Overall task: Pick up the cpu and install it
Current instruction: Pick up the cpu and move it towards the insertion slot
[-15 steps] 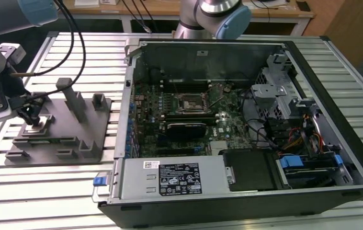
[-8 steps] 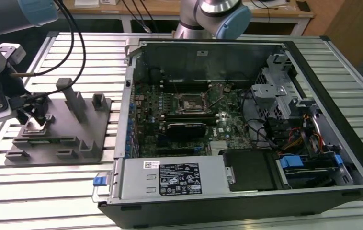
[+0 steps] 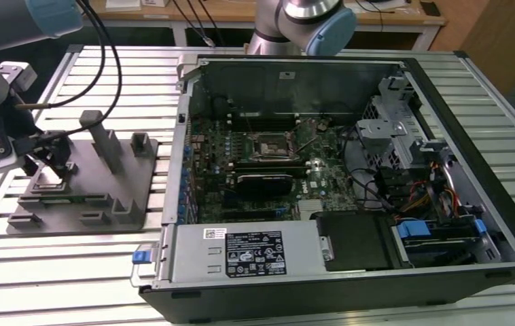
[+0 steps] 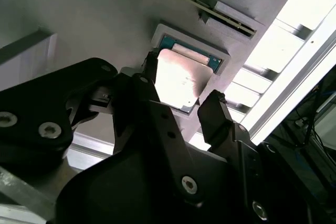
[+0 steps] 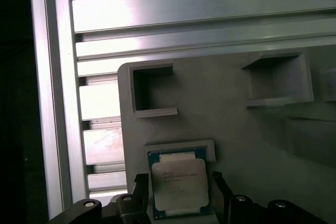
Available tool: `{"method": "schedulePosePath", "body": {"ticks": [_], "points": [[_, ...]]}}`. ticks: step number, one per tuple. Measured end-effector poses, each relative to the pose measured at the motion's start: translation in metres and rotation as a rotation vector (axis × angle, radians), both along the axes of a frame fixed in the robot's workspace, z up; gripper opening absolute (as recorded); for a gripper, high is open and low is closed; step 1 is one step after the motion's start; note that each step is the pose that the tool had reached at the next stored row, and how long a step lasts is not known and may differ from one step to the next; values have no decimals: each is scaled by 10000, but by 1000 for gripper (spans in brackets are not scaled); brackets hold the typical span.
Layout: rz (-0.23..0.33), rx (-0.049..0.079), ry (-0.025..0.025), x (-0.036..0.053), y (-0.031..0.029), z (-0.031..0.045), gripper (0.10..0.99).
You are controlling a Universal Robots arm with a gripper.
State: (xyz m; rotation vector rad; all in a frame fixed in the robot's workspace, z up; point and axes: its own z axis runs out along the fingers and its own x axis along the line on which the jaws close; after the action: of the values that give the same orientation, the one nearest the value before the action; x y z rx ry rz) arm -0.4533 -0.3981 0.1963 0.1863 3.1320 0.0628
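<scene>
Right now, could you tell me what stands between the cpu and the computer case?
In the exterior view, the grey fixture's upright posts stand between cpu and computer case.

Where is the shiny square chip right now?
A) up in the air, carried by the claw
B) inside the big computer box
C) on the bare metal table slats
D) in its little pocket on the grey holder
D: the cpu lies in its pocket on the grey holder, with the open claw straddling it.
</scene>
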Motion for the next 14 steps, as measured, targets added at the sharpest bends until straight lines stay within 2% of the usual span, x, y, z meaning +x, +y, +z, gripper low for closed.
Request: {"method": "schedulePosePath", "body": {"ticks": [14], "points": [[74, -1, 2, 0, 0, -33, 592]]}}
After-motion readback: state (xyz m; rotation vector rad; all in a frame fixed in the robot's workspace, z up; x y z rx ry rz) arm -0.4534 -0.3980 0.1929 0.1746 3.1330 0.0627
